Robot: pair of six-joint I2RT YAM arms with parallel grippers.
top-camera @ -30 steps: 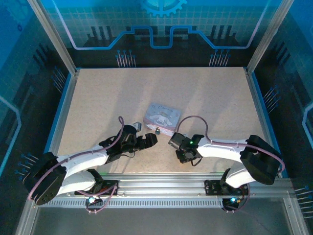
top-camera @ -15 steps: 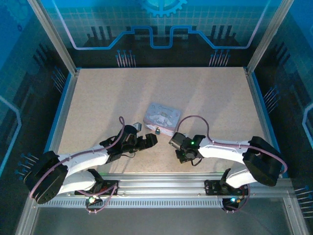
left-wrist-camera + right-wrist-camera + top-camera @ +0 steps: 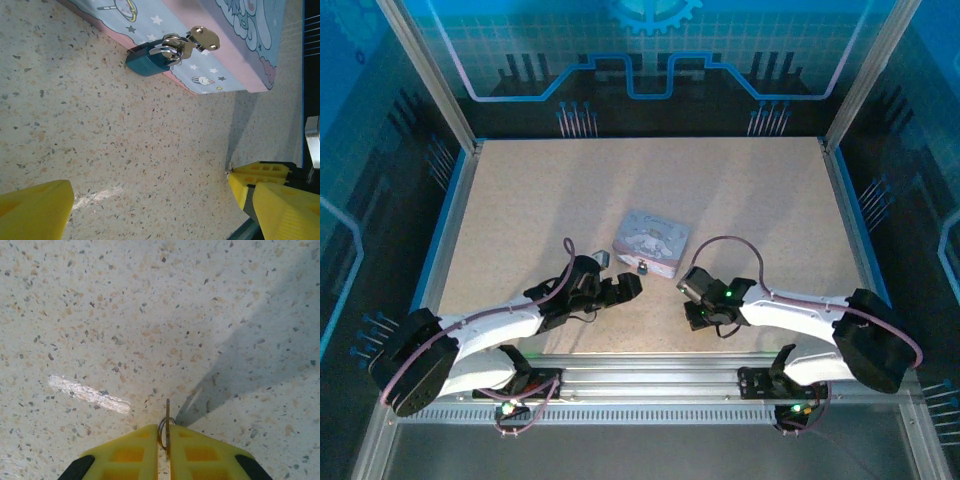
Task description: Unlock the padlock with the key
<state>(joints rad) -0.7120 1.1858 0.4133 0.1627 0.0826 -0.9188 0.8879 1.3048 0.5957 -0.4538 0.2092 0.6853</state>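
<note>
One padlock [image 3: 147,59]: dark blue, lying on the table [image 3: 100,140] against the side of the tin [image 3: 225,65], its shackle through the silvery clasp [image 3: 202,37].
Left gripper [image 3: 145,200]: yellow fingers spread wide with nothing between them, near the padlock.
Right gripper [image 3: 163,440]: fingers pressed together on the key [image 3: 167,415].
Key: its thin blade and ring poke out past the fingertips over bare table, apart from the padlock.
</note>
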